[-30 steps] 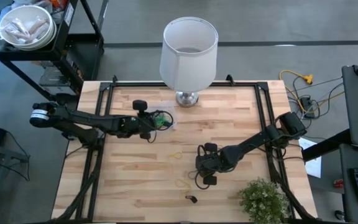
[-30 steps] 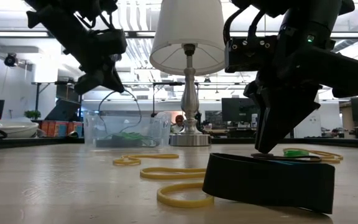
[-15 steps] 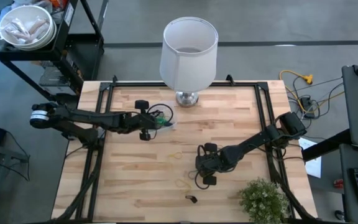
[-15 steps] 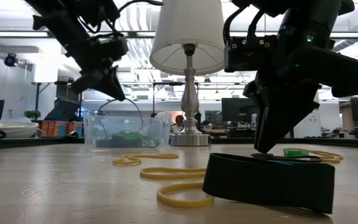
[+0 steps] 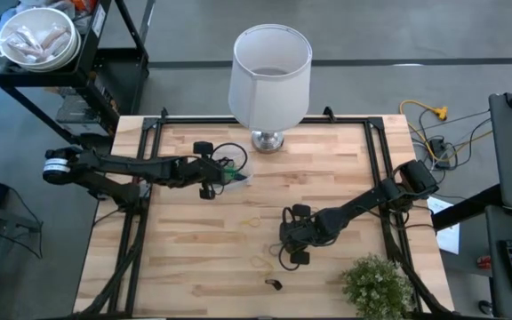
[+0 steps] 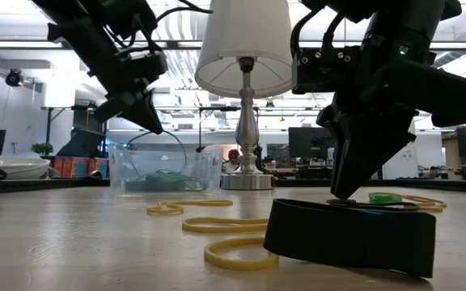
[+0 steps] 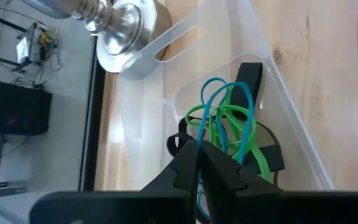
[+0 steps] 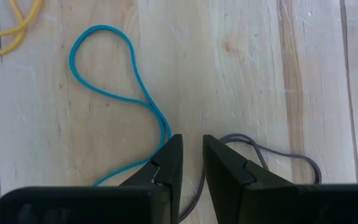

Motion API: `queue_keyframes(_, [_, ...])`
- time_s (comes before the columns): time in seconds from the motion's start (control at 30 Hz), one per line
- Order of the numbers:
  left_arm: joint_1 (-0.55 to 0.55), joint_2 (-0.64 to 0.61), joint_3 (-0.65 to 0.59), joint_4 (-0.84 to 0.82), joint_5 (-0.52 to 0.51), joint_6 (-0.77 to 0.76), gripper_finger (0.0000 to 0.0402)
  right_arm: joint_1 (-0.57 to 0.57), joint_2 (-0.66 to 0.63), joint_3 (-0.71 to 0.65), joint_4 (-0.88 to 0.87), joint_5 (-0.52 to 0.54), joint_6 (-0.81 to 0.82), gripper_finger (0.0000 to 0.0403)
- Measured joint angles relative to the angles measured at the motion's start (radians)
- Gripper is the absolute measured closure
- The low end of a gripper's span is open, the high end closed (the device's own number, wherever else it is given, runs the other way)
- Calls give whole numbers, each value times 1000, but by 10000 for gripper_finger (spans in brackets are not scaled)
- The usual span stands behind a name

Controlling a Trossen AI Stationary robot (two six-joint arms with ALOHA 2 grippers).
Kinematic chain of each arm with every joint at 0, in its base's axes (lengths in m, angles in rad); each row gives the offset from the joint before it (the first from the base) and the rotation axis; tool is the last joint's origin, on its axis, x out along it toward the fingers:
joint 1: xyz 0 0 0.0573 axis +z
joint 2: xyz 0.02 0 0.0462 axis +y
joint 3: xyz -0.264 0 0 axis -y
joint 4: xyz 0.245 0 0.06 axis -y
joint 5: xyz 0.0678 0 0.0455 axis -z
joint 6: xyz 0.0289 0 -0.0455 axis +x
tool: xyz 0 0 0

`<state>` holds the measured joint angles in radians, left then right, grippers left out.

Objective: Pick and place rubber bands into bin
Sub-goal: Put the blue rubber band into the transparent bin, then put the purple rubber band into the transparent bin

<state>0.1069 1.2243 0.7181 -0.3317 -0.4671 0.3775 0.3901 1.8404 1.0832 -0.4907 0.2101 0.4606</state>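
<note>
pale butcher-block wooden tabletop (image 5: 327, 178) fills the middle of the high view, a white fabric lampshade (image 5: 270, 67) at its upper centre. thin floppy rubber bands lie scattered: yellow loops (image 6: 217, 226) mid-frame low, a blue band (image 8: 114, 93) and a grey one (image 8: 272, 152) by the right gripper (image 8: 188, 163), whose fingers stand slightly apart, holding nothing visible. the left gripper (image 7: 199, 163), pinched shut on a blue band, hangs over the small clear plastic bin (image 7: 291, 112), left of centre. these bands look light, limp and stretchy; pinch a single strand.
</note>
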Motion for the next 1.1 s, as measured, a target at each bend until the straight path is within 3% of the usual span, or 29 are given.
queue_keyframes(0.43, [25,0,-4,1,14,28,399,0,0,0,1,0,0,346])
queue_keyframes(0.77, [25,0,-5,1,13,29,337,0,0,0,1,0,0,346])
queue_keyframes(1.1, [24,0,-5,1,6,-60,328,0,0,0,4,0,4,346])
